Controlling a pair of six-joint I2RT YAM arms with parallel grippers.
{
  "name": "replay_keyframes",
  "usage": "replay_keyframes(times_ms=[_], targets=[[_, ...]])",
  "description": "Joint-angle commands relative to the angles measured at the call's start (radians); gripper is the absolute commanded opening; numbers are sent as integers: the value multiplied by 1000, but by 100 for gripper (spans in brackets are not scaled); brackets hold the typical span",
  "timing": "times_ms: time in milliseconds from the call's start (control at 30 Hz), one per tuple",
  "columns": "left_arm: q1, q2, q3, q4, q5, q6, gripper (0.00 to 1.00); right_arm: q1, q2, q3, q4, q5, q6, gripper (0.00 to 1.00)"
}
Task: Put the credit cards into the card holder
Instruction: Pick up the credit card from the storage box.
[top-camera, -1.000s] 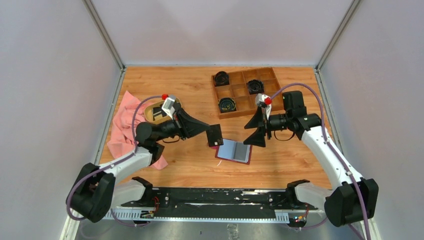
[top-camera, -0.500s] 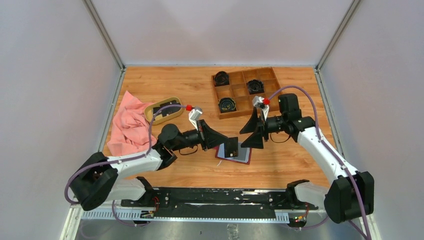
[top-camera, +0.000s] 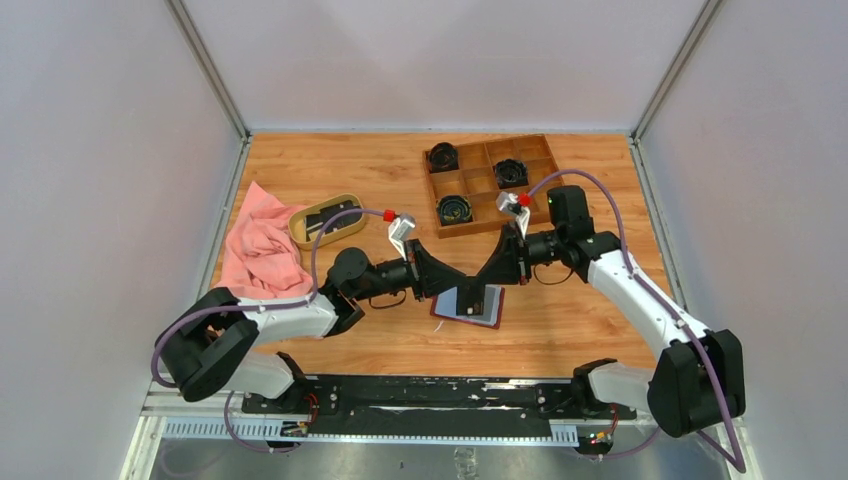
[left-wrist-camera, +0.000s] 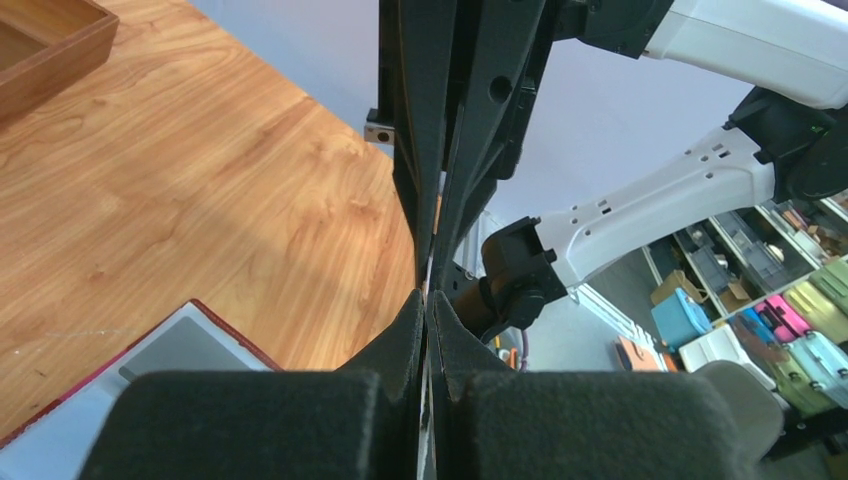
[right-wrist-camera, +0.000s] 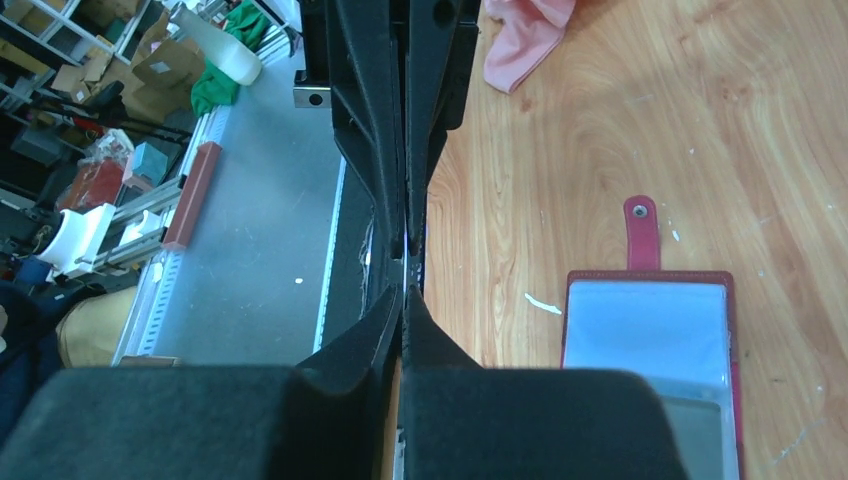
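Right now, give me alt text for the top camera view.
The left gripper and right gripper pinch one dark credit card over the open red card holder. Farther back sit a wooden compartment box, a tan dish and a pink cloth.

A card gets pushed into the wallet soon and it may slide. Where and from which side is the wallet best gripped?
Probably the red snap tab. The wallet lies open and flat on the table, so its edges give little to pinch, while the tab sticks out from the end facing the pink cloth. Come in low from that side, fingers above and below the tab.
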Motion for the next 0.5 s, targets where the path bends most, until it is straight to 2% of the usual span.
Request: replay_keyframes(times_ms=[0, 133, 167, 200, 233, 267, 467], targets=[[-10, 0, -1, 58, -18, 6, 0, 23, 16, 4, 6, -65, 6, 0], [-9, -33, -39, 79, -30, 15, 1, 18, 16, 8, 6, -74, 6, 0], [-8, -44, -56, 95, -31, 19, 15, 14, 16, 8, 7, -75, 6, 0], [-8, -59, -73, 112, -33, 22, 72, 9, 14, 10, 7, -77, 6, 0], [-8, -67, -93, 126, -33, 21, 96, 2, 15, 11, 7, -85, 8, 0], [-8, -77, -111, 141, -32, 20, 100, -8, 13, 12, 9, -92, 11, 0], [-8, -111, -203, 194, -75, -25, 100, -71, 2, 4, 65, -129, 88, 0]])
